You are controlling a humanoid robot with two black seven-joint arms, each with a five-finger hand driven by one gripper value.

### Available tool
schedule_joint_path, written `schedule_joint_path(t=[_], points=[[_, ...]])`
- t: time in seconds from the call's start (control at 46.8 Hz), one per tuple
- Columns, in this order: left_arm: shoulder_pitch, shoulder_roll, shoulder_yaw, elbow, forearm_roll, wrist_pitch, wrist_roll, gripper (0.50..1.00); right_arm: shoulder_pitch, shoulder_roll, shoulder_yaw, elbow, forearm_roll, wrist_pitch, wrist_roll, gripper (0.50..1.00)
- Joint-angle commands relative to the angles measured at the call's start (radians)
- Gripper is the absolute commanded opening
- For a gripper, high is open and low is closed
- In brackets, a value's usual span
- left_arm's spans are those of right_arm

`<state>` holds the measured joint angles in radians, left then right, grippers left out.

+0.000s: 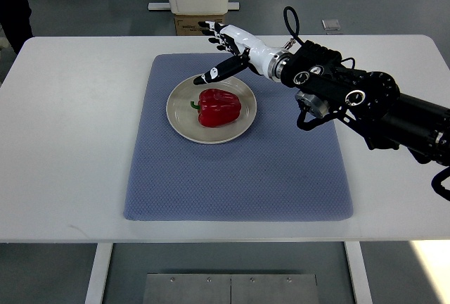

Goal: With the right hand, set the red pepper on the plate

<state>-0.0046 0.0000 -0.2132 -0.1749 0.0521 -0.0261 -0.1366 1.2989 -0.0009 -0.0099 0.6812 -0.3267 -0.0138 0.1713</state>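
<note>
A red bell pepper (219, 107) with a green stem lies on its side on the beige plate (181, 117), which rests on the blue mat. My right hand (219, 52) hovers just behind the plate's far rim, fingers spread and holding nothing. Its thumb (214, 74) points down toward the plate edge, apart from the pepper. The black right arm (365, 103) stretches in from the right edge.
The blue mat (239, 177) covers the middle of the white table (70, 142). A cardboard box (193, 22) and a white unit stand behind the table's far edge. A dark figure shows at the top left corner.
</note>
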Motion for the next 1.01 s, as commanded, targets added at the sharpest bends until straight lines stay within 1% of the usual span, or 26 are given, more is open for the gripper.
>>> schedule_joint_path(t=[0.0,0.086,0.171,0.257,0.406,0.77,0.898,0.984], points=[[0.000,0.000,0.000,0.000,0.000,0.000,0.000,1.000,-0.023,-0.017,0.059,0.000,0.009,0.000,-0.012,0.998],[0.000,0.000,0.000,0.000,0.000,0.000,0.000,1.000,-0.052,-0.042,0.131,-0.002,0.009,0.000,-0.018,0.998],[0.000,0.000,0.000,0.000,0.000,0.000,0.000,1.000,-0.082,-0.045,0.205,-0.008,0.009,-0.003,-0.027,0.998],[0.000,0.000,0.000,0.000,0.000,0.000,0.000,1.000,-0.115,-0.044,0.303,-0.031,0.009,-0.031,-0.039,0.998],[0.000,0.000,0.000,0.000,0.000,0.000,0.000,1.000,-0.167,-0.040,0.450,-0.035,0.008,-0.080,-0.065,0.998],[0.000,0.000,0.000,0.000,0.000,0.000,0.000,1.000,-0.277,-0.014,0.725,-0.037,-0.001,-0.193,-0.061,0.998],[0.000,0.000,0.000,0.000,0.000,0.000,0.000,1.000,-0.314,-0.002,0.815,-0.035,-0.006,-0.201,-0.056,1.000],[0.000,0.000,0.000,0.000,0.000,0.000,0.000,1.000,-0.339,0.001,0.876,-0.034,-0.006,-0.201,-0.024,1.000]])
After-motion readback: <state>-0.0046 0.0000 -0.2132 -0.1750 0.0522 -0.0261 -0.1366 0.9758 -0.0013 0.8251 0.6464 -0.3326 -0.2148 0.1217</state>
